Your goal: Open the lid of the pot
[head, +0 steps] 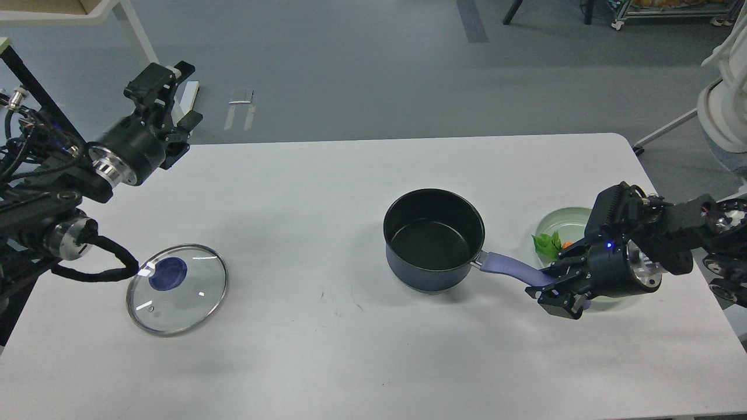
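The dark blue pot (pixel 435 236) stands uncovered right of the table's middle, its lavender handle (pixel 510 268) pointing right and toward me. My right gripper (pixel 554 287) is shut on the end of that handle. The glass pot lid (pixel 177 289) lies flat on the table at the front left, its blue knob (pixel 168 273) facing up. My left gripper (pixel 180 96) is open and empty, raised high over the table's far left edge, well away from the lid.
A pale green shallow dish (pixel 569 221) with a green leaf (pixel 547 244) and an orange bit sits right of the pot, partly behind my right arm. The white table (pixel 292 192) ends near the right arm. A desk leg stands beyond the far left edge.
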`<action>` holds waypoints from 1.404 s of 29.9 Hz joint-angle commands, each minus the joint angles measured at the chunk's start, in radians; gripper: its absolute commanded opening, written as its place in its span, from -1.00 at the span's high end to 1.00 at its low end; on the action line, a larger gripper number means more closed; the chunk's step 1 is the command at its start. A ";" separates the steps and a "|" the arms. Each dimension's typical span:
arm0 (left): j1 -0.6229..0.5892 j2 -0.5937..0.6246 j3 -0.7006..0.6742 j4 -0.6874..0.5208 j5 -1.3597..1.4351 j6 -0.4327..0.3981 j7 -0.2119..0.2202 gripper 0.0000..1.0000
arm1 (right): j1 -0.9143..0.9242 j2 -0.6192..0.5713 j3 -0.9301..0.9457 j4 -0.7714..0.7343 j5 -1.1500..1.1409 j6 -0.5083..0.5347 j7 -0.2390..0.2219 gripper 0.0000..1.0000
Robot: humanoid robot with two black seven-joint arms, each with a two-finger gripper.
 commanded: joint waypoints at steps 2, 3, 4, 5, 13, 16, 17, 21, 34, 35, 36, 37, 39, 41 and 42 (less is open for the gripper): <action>0.101 -0.101 -0.187 0.134 -0.048 -0.145 0.108 -0.99 | -0.004 -0.006 0.000 0.000 0.002 0.000 0.000 0.28; 0.118 -0.112 -0.211 0.155 -0.050 -0.183 0.111 -0.99 | -0.004 -0.007 0.000 0.000 0.002 0.000 0.000 0.26; 0.132 -0.117 -0.228 0.168 -0.048 -0.214 0.113 -0.99 | -0.004 -0.010 0.000 0.000 0.003 0.000 0.000 0.24; 0.141 -0.115 -0.230 0.169 -0.048 -0.237 0.114 -0.99 | -0.004 -0.015 0.000 0.000 0.005 0.000 0.000 0.18; 0.157 -0.111 -0.232 0.169 -0.042 -0.265 0.117 -0.99 | 0.005 -0.047 0.008 0.008 0.020 -0.003 0.000 -0.75; 0.157 -0.111 -0.233 0.163 -0.041 -0.266 0.119 -0.99 | 0.029 -0.087 0.017 0.023 0.041 -0.005 0.000 -0.90; 0.157 -0.109 -0.233 0.162 -0.041 -0.269 0.119 -0.99 | 0.041 -0.101 0.020 0.026 0.076 -0.006 0.000 -0.92; 0.157 -0.109 -0.233 0.160 -0.041 -0.278 0.119 -0.99 | 0.049 -0.142 0.054 0.018 0.361 -0.037 0.000 -0.96; 0.166 -0.112 -0.235 0.155 -0.041 -0.285 0.116 -0.99 | -0.072 -0.096 0.080 -0.002 1.546 -0.349 0.000 -0.99; 0.166 -0.115 -0.236 0.157 -0.041 -0.285 0.116 -0.99 | -0.087 -0.075 0.079 -0.003 1.607 -0.383 0.000 -0.99; 0.166 -0.118 -0.236 0.157 -0.041 -0.285 0.116 -0.99 | -0.106 -0.053 0.079 -0.003 1.665 -0.414 0.000 -0.99; 0.170 -0.121 -0.238 0.155 -0.041 -0.285 0.114 -0.99 | -0.119 -0.034 0.080 -0.003 1.710 -0.440 0.000 -0.99; 0.189 -0.132 -0.247 0.155 -0.041 -0.285 0.108 -0.99 | -0.148 0.009 0.082 -0.003 1.808 -0.489 0.000 -0.99; 0.201 -0.144 -0.256 0.155 -0.039 -0.283 0.105 -0.99 | -0.170 0.046 0.091 -0.006 1.885 -0.521 0.000 -0.99; 0.209 -0.149 -0.262 0.155 -0.039 -0.285 0.103 -0.99 | -0.181 0.068 0.106 -0.014 1.920 -0.532 0.000 -0.99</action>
